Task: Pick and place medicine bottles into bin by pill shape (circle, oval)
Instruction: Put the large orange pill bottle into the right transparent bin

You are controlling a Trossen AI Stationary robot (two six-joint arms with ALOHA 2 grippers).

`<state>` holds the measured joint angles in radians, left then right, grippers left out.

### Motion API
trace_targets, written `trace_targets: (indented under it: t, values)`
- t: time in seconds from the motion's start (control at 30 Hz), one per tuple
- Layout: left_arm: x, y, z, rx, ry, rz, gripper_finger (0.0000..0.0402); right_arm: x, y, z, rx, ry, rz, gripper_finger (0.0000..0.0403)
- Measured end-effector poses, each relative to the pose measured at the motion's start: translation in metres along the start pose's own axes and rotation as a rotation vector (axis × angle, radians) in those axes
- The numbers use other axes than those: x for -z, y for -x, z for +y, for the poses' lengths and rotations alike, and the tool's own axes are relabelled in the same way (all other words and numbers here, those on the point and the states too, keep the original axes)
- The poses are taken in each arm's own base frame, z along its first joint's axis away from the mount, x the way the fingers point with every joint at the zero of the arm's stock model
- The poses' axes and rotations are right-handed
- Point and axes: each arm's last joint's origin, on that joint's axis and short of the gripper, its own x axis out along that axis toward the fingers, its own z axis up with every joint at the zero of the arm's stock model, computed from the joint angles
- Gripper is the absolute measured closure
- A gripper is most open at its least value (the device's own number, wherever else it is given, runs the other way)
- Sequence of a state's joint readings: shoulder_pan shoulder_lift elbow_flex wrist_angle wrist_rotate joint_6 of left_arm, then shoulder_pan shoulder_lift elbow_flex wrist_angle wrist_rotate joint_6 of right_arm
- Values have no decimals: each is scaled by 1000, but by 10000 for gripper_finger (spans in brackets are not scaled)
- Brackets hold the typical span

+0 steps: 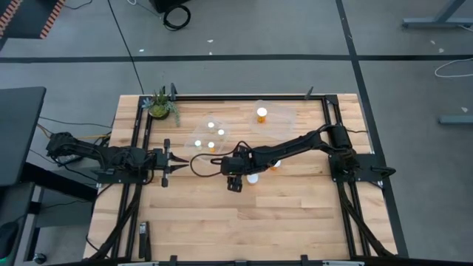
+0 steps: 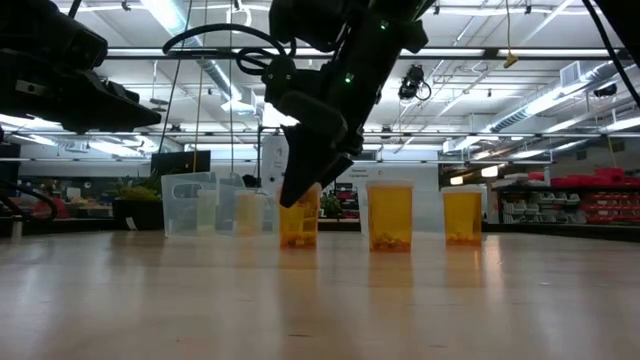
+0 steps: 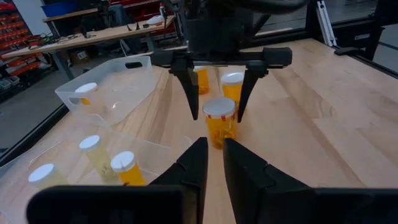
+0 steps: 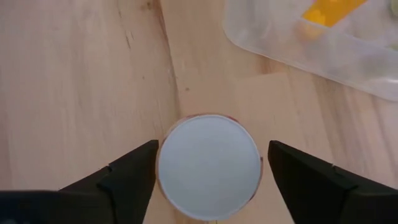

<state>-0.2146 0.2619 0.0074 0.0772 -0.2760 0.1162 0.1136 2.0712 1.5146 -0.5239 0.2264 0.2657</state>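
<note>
Your right tool (image 4: 208,168) spread, straddling upright amber bottle (image 4: 208,166), round white cap; left tool (image 3: 214,163) nearly pressed together, idle.

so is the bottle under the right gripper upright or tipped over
Upright. The bottle stands on its base on the table, white cap up, between the open fingers of the right gripper.

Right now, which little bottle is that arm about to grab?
Find the right arm reaching across the wooden table. Its open claw hangs over one of three loose medicine bottles. The target bottle is the one straddled by the fingers, nearest the left claw.
</note>
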Motion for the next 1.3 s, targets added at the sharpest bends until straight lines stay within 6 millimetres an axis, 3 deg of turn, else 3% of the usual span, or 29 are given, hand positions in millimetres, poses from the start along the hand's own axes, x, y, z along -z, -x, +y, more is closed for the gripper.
trace_targets:
  t: [0.4, 0.8, 1.3]
  values:
    - [0, 0, 0, 0, 0, 0, 351, -2, -2, -10, -16, -44, 12, 170]
    - [0, 0, 0, 0, 0, 0, 340, -2, 4, -12, -1, -42, 73, 168]
    - [0, 0, 0, 0, 0, -2, 342, -14, 38, -36, 61, -71, 61, 167]
